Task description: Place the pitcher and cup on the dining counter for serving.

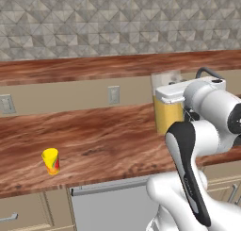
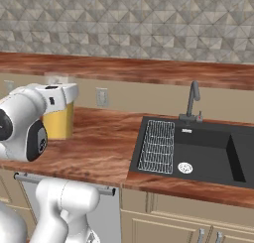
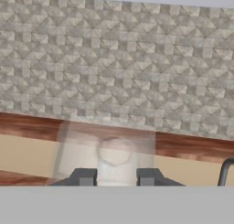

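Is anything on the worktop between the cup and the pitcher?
No. In the left base view, only bare wood-grain worktop runs from the cup at the left to the pitcher at the right; nothing stands between them.

We see a wall of grey, faceted stone tile (image 1: 117, 18) across the back. Under it a beige panel wall (image 1: 70, 95) carries two outlets (image 1: 113, 94), one near the left edge. A broad wood-grain worktop (image 2: 99, 143) holds a black sink (image 2: 198, 150) with a wire rack (image 2: 158, 147) inside and a dark faucet (image 2: 192, 100) behind. Below sit beige cabinet fronts (image 2: 173, 217) and what may be a grey dishwasher panel (image 1: 108, 209). The light is even.
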{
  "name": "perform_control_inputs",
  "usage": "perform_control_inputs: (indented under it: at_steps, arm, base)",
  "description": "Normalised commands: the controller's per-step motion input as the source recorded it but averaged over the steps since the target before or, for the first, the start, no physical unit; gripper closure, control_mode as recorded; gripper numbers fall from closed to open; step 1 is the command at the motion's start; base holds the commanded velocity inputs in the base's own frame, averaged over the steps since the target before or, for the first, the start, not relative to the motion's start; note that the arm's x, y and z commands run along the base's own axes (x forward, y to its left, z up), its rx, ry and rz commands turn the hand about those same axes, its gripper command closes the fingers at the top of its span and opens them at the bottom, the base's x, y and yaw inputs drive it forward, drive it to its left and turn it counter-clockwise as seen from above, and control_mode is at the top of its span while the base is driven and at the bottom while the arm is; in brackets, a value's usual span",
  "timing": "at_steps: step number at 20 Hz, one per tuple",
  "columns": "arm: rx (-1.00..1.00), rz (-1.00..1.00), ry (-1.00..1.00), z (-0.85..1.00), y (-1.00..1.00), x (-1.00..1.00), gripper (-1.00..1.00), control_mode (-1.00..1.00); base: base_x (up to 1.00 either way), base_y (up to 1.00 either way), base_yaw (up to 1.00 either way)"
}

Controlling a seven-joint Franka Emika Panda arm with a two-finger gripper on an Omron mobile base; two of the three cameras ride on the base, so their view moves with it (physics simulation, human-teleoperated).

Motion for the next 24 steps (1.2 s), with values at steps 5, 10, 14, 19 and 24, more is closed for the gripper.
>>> perform_control_inputs:
  at_steps: [5,10,14,19,24]
  arm:
    - [0.00,0.00,0.00,0.00,0.00,-0.03,1.00,1.00]
    - [0.00,0.00,0.00,0.00,0.00,0.00,1.00,1.00]
    - [0.00,0.00,0.00,0.00,0.00,0.00,1.00,1.00]
    - [0.00,0.00,0.00,0.00,0.00,0.00,1.00,1.00]
    - [0.00,0.00,0.00,0.00,0.00,0.00,1.00,1.00]
  base:
    - [-0.36,0.06,0.00]
    - [-0.69,0.44,0.09]
    - [-0.57,0.78,0.16]
    - [-0.18,1.00,0.19]
    - [0.10,1.00,0.18]
